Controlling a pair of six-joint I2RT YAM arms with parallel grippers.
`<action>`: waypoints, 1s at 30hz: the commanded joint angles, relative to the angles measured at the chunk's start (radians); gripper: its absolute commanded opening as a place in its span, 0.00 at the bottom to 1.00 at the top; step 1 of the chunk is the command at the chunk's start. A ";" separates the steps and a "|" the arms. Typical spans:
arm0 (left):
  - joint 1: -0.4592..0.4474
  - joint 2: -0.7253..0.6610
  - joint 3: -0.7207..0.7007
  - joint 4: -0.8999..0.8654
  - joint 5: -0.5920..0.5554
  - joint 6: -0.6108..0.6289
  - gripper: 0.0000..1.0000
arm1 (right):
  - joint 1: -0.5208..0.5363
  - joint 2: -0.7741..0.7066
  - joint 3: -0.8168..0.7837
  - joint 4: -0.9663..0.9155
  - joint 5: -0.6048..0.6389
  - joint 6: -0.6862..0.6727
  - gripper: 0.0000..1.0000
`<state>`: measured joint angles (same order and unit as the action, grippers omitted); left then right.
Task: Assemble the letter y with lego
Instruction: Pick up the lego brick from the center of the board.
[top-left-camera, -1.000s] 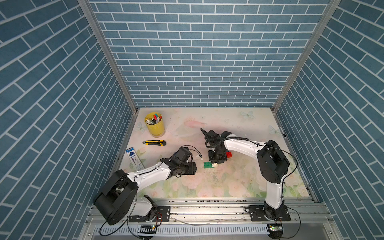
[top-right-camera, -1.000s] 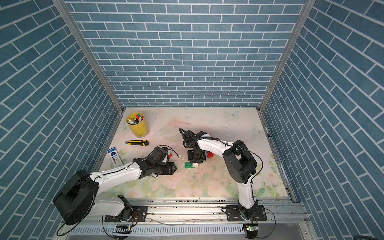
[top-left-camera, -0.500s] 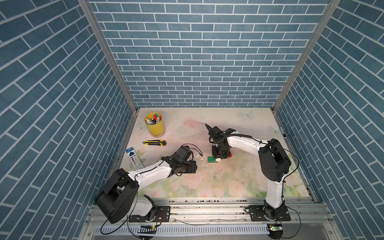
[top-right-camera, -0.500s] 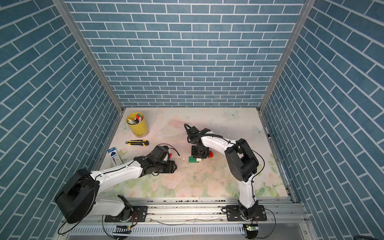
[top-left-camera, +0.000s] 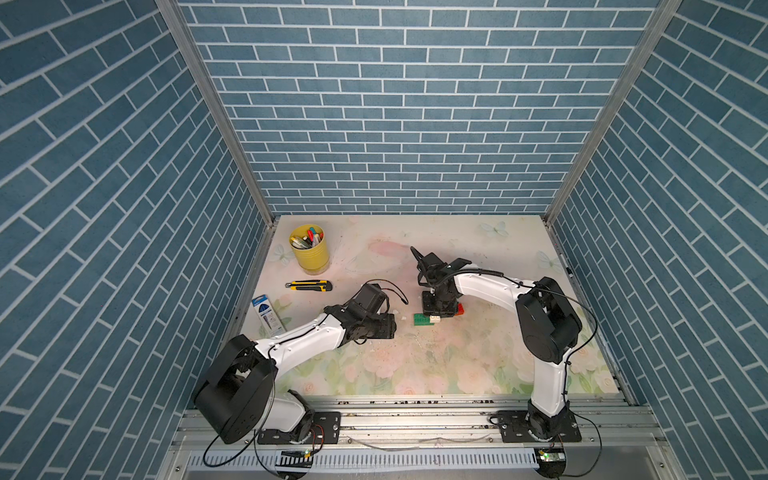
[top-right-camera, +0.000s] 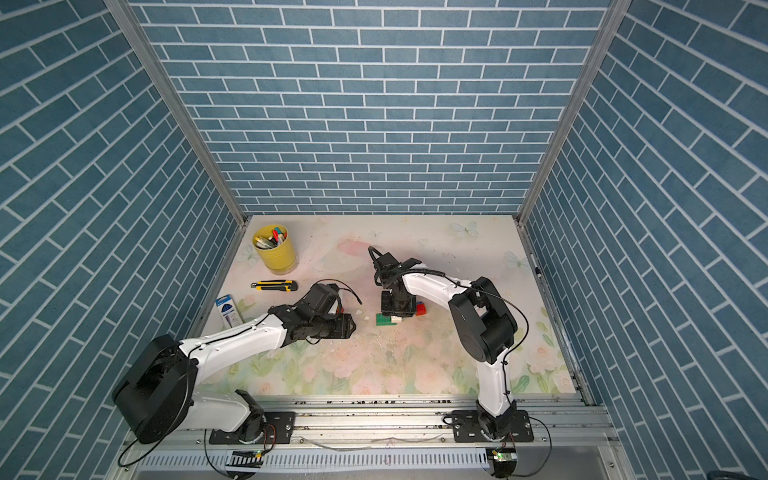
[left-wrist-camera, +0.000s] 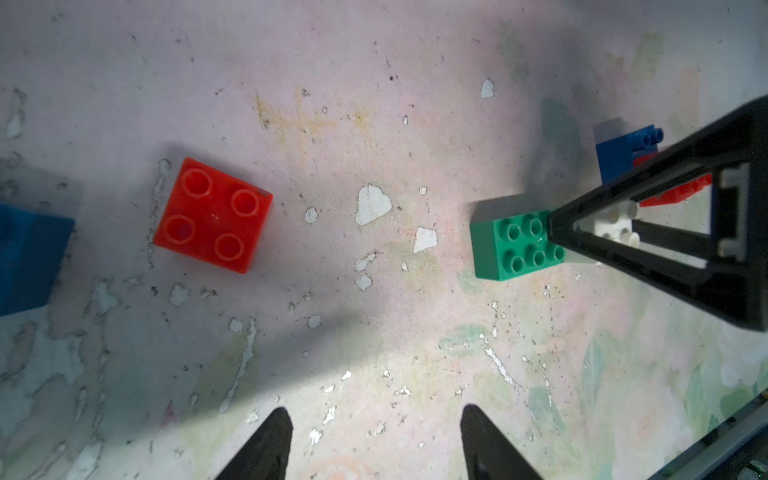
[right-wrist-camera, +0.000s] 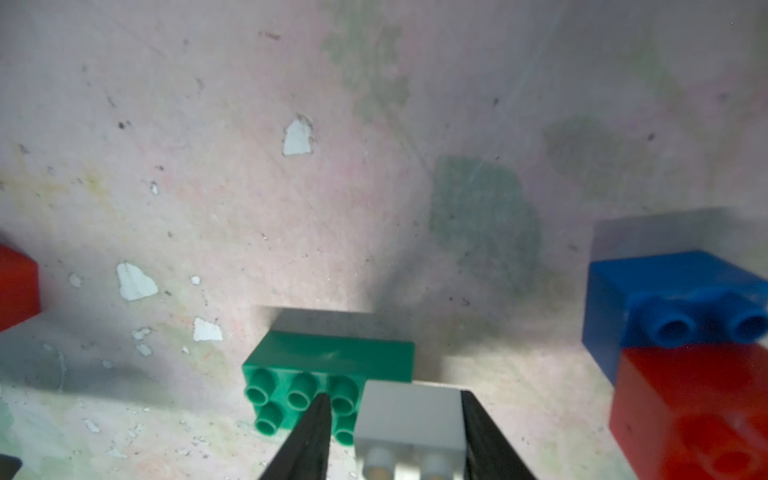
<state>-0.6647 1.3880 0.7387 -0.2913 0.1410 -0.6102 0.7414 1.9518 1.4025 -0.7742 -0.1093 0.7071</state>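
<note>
white brick (right-wrist-camera: 409, 419) loosened as the right claw (right-wrist-camera: 392, 395) widened.

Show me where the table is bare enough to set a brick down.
Free: the near table in front of the green brick, between left arm and right arm; also the far right corner behind that arm. Crowded: around the green brick, where the right gripper flanks the white brick beside a blue-and-red pair; the left edge by cup, knife, packet.
</note>
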 joint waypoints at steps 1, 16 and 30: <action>0.018 0.017 0.045 -0.052 -0.035 0.019 0.68 | 0.003 -0.050 -0.024 0.010 -0.039 0.013 0.49; 0.127 0.138 0.212 -0.170 -0.070 0.119 0.71 | -0.002 -0.222 -0.126 0.009 0.045 -0.044 0.51; 0.168 0.357 0.370 -0.215 -0.063 0.198 0.70 | -0.002 -0.276 -0.189 0.045 0.033 -0.059 0.51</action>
<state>-0.5056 1.7264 1.0840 -0.4656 0.0860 -0.4385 0.7410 1.7119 1.2236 -0.7322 -0.0910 0.6632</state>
